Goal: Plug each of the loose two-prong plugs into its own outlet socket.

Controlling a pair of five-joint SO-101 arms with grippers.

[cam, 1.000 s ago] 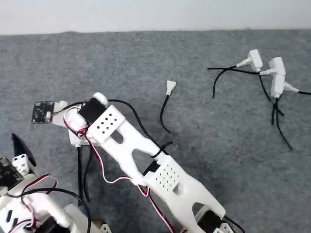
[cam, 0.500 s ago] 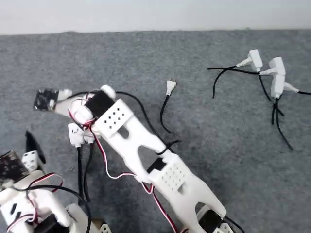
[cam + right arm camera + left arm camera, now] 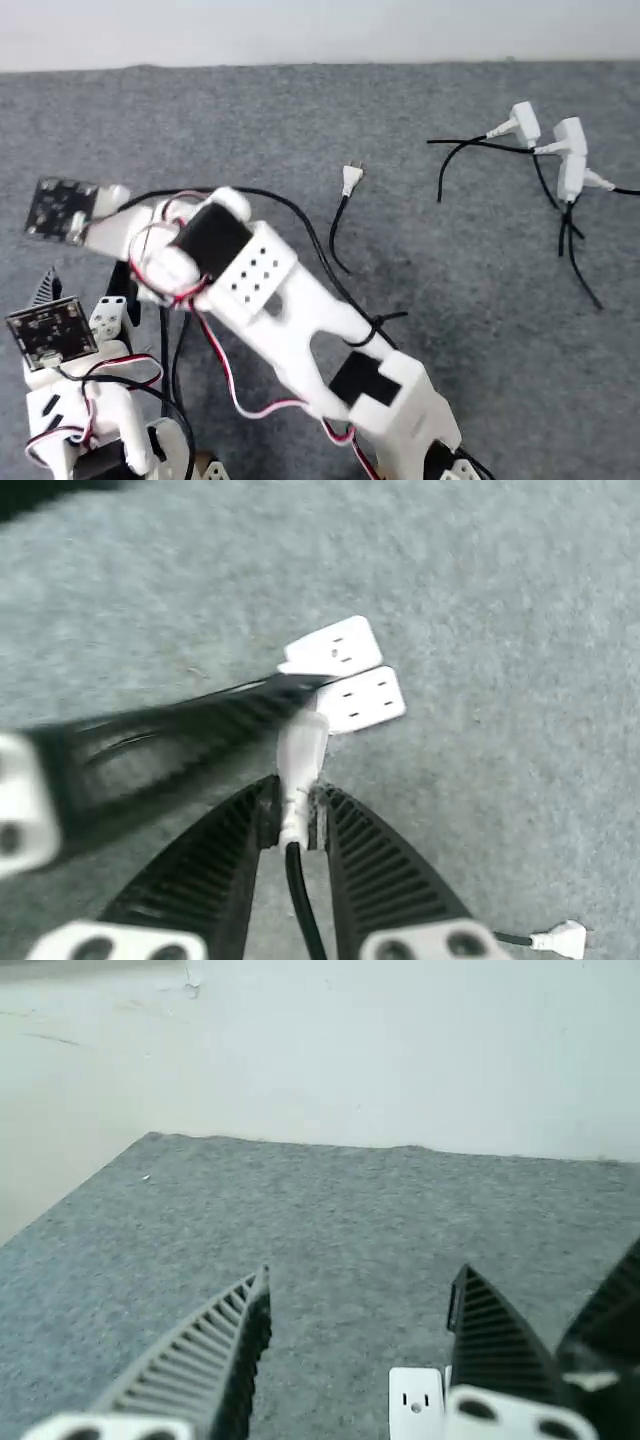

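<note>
White two-prong plug [image 3: 300,742] on a black cord, clenched in the right end effector [image 3: 297,788] high over the grey felt tabletop [image 3: 450,330]. Its long axis lies along the fingers, prongs toward the white rectangular outlet socket [image 3: 365,702], but still well above it. Step in hand: handover to the left end effector. Next: close the left end effector on the plug, then open the right. Left end effector [image 3: 362,1278] released nearby. A second white plug [image 3: 351,178] lies loose.

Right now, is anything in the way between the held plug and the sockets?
Yes. A dark finger, likely of the left gripper, lies across the tip of the two-prong plug, well above the two outlet sockets.
</note>
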